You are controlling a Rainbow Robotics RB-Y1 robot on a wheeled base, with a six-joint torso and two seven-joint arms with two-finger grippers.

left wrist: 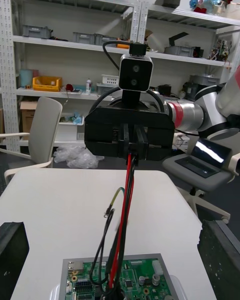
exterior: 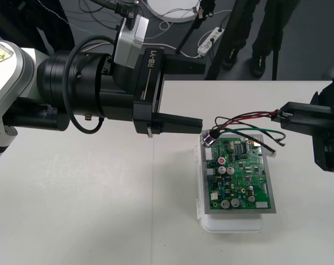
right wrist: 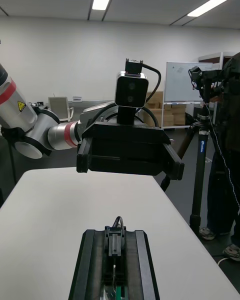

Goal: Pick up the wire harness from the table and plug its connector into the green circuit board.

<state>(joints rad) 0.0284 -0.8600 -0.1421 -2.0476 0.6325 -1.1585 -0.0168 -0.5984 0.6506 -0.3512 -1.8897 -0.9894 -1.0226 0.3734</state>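
Front view: right gripper (exterior: 284, 117), black fingers pinched shut on small black plug (right wrist: 114, 242) of wire harness (exterior: 244, 118). Its thin red, black and green leads sag to round metal socket (exterior: 211, 138) at far corner of green circuit board (exterior: 241, 174), which sits on white base (exterior: 233, 223). Left gripper (exterior: 202, 94) spread wide, holding nothing. Plain light table (exterior: 100, 193).

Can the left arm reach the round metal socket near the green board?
Probably yes: the open left tool sits right beside the socket, nothing between; the right tool holds the plug.
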